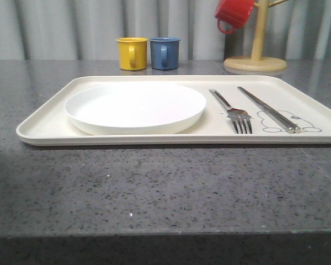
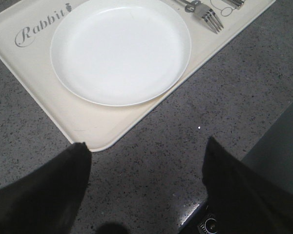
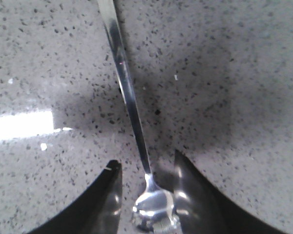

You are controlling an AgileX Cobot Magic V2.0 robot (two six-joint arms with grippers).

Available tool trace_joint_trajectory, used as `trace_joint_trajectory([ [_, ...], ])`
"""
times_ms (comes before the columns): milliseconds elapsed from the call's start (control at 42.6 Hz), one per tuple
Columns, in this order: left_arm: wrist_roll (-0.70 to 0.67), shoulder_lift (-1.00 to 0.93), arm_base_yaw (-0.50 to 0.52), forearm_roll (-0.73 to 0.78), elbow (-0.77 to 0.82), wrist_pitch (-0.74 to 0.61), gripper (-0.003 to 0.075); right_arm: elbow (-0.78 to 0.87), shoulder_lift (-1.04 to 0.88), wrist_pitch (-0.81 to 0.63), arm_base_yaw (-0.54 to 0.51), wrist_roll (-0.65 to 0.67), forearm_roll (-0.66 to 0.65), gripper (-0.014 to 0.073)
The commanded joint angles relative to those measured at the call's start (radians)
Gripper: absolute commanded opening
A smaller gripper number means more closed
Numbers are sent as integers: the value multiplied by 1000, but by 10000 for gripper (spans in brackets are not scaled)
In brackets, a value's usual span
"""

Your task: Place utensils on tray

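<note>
The cream tray lies across the table with the white plate on its left half. To the plate's right, the fork and the pair of chopsticks lie side by side on the tray. In the left wrist view, my left gripper is open over bare table just off a corner of the tray, beside the plate. In the right wrist view, the spoon lies on the speckled table. Its bowl sits between the fingers of my open right gripper and its handle points away.
At the back stand a yellow mug and a blue mug. A red mug hangs on a wooden mug tree at the back right. The table's front edge runs close to the camera.
</note>
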Motion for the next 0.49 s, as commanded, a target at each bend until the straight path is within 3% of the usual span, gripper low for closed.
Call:
trace_joint_trajectory([
  [0, -10, -6, -6, -12, -26, -66, 480, -29, -16, -26, -8, -13, -19, 290],
  [258, -10, -6, -6, -12, -26, -66, 480, -29, 22, -47, -8, -13, -16, 274],
  [469, -10, -6, -6, -12, -26, -66, 480, -29, 22, -64, -9, -13, -16, 92],
])
